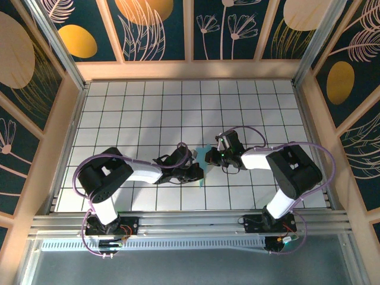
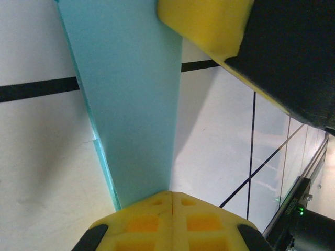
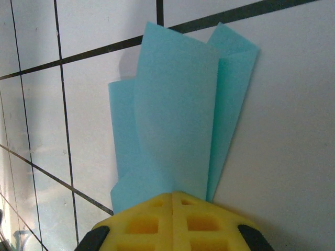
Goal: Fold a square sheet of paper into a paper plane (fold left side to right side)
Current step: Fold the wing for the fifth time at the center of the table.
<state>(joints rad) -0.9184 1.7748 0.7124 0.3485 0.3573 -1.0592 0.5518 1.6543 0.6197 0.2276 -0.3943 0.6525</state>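
Observation:
The square sheet of paper (image 1: 202,155), light blue, lies folded into a narrow layered shape between the two grippers in the middle of the table. My left gripper (image 1: 199,172) is shut. In the left wrist view its yellow tips (image 2: 171,194) meet at the tapered end of the paper strip (image 2: 131,104); I cannot tell whether paper is pinched there. My right gripper (image 1: 209,159) is shut on the sheet: in the right wrist view a curved flap of the paper (image 3: 178,115) rises out of the closed tips (image 3: 172,194). A right finger (image 2: 204,21) sits over the strip's far end.
The white gridded tabletop (image 1: 142,113) stretches away behind the arms. Wooden walls (image 1: 65,130) close it in on the left, right and far sides. An aluminium rail (image 1: 190,222) carries both arm bases along the near edge.

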